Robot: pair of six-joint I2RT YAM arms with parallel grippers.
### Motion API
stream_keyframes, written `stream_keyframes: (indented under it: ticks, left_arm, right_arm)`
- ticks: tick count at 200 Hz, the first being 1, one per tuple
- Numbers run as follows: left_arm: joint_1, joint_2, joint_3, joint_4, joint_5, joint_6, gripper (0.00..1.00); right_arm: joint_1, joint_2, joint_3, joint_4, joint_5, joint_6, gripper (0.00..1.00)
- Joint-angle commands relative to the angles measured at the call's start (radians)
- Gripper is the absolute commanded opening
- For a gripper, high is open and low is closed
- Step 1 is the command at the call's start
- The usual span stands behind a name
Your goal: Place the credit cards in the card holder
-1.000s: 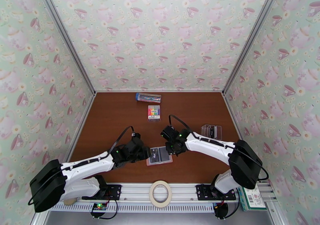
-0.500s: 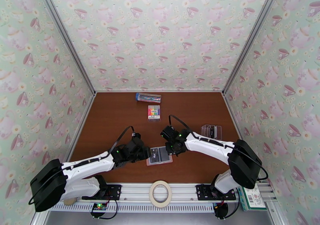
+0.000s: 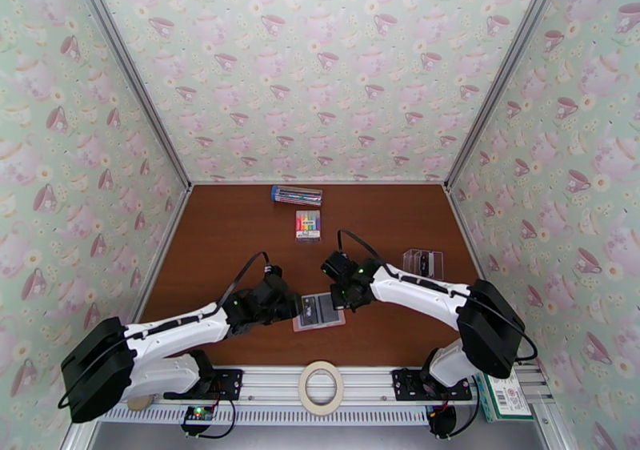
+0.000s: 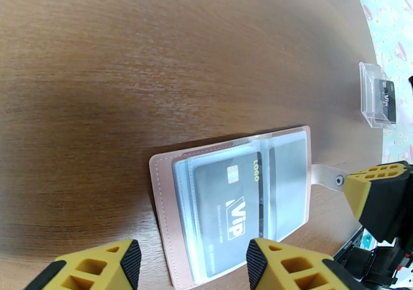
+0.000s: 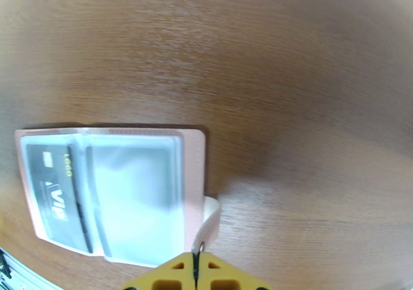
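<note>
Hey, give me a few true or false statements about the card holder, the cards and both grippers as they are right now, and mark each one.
1. The card holder lies open on the table. True.
2. A dark card sits inside it. True.
3. The left gripper is shut. False: it is open, its fingers apart.
4. The right gripper is wide open. False: it is shut, right at the holder's snap strap.
5. The clear stand is empty. False: it holds another dark card.
</note>
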Motion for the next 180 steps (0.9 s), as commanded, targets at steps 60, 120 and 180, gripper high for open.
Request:
stream_keyframes:
  ticks: [60,120,180]
  left_arm:
    - [-0.015,0.134,0.042,0.036,0.054,-0.003,0.60]
    - [-0.034,0.209,0.072,0.065,0.085,-0.003,0.60]
    - [-0.039,0.197,0.086,0.132,0.114,0.019,0.59]
  right_arm:
    - [-0.004,-0.039,-0.028,0.054,-0.045,-0.014,0.00]
    - [-0.004,-0.028,-0.035,0.071,-0.055,-0.009,0.00]
    - [-0.004,-0.013,-0.036,0.106,-0.108,0.001,0.00]
